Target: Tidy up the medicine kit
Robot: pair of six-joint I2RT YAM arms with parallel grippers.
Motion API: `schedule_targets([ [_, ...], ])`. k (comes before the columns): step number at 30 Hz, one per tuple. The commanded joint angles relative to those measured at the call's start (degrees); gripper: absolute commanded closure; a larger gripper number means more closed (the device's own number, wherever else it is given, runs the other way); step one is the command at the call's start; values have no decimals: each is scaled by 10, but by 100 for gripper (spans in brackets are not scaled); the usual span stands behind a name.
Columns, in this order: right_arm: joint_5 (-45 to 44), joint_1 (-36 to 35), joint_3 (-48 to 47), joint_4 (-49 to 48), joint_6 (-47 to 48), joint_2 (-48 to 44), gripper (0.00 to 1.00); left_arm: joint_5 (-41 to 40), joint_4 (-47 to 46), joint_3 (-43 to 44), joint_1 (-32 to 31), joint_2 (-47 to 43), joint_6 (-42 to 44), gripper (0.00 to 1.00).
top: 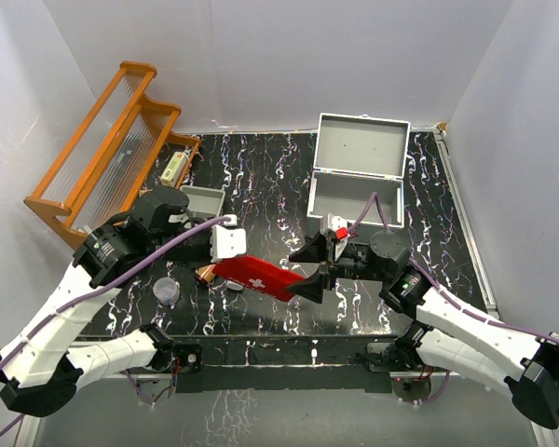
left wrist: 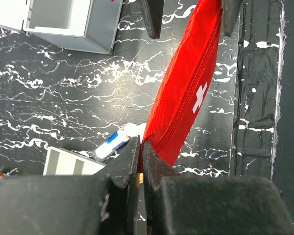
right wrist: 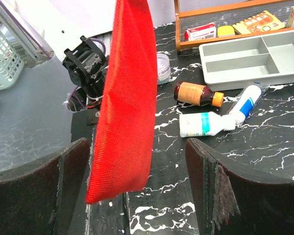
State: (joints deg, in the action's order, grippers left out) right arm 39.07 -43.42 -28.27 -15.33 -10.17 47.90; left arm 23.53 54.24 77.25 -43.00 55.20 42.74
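Nearest lens: my left gripper [left wrist: 141, 147], both dark fingers pinched tight on one end of the red fabric pouch with a white cross [left wrist: 186, 93].
Case: the silver-grey metal medicine kit [top: 361, 147] sits at the far right of the table with its lid open toward the back wall, plain grey inside.
Right hand: my right gripper [right wrist: 137, 147] is just in front of the case. Its jaws stand wide either side of the pouch's other end, with a clear gap on one side.
Pouch: it spans between my two grippers.
Surface: black marble-look tabletop with white veins [top: 261, 168], closed in by plain white walls.
Far left: orange wooden rack with ribbed clear shelves [top: 112, 140], and a shallow grey divided tray [right wrist: 250, 58] just beside it.
Right wrist view: it plainly shows a brown bottle with an orange cap [right wrist: 196, 93], a white bottle with a green label [right wrist: 206, 125] and a blue-and-white tube [right wrist: 245, 103] near the tray. Overhead these are mostly hidden under my left gripper.
Left wrist view: it shows the pouch's zip and cross, while the right wrist view shows only plain red weave.
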Motion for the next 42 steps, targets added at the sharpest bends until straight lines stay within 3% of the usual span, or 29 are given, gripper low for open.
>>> schedule_targets([
  [1, 16, -6, -2, -46, -24, -10, 23, -19, -4, 19, -3, 15, -50, 100],
  [12, -16, -10, 26, -85, -41, -16, 27, 0, -15, 64, -3, 26, -98, 100],
  [16, -54, -11, 41, -104, -49, -37, 23, 17, -28, 68, -3, 13, -99, 100],
  [20, -51, -10, 39, -115, -54, -46, 26, 35, -43, 77, -3, 8, -111, 100],
  [26, -31, -10, 33, -151, -80, -50, 51, 45, -63, 89, -3, 4, -142, 100],
  [32, -59, -10, 22, -135, -88, -54, 96, -8, -76, 80, -3, 6, -158, 99],
  [36, -106, -9, -22, -38, -92, -45, 100, -149, -134, 44, -3, -9, -221, 63],
  [42, -245, -2, -157, 184, -97, 8, 100, -336, -224, 11, -3, -40, -319, 35],
])
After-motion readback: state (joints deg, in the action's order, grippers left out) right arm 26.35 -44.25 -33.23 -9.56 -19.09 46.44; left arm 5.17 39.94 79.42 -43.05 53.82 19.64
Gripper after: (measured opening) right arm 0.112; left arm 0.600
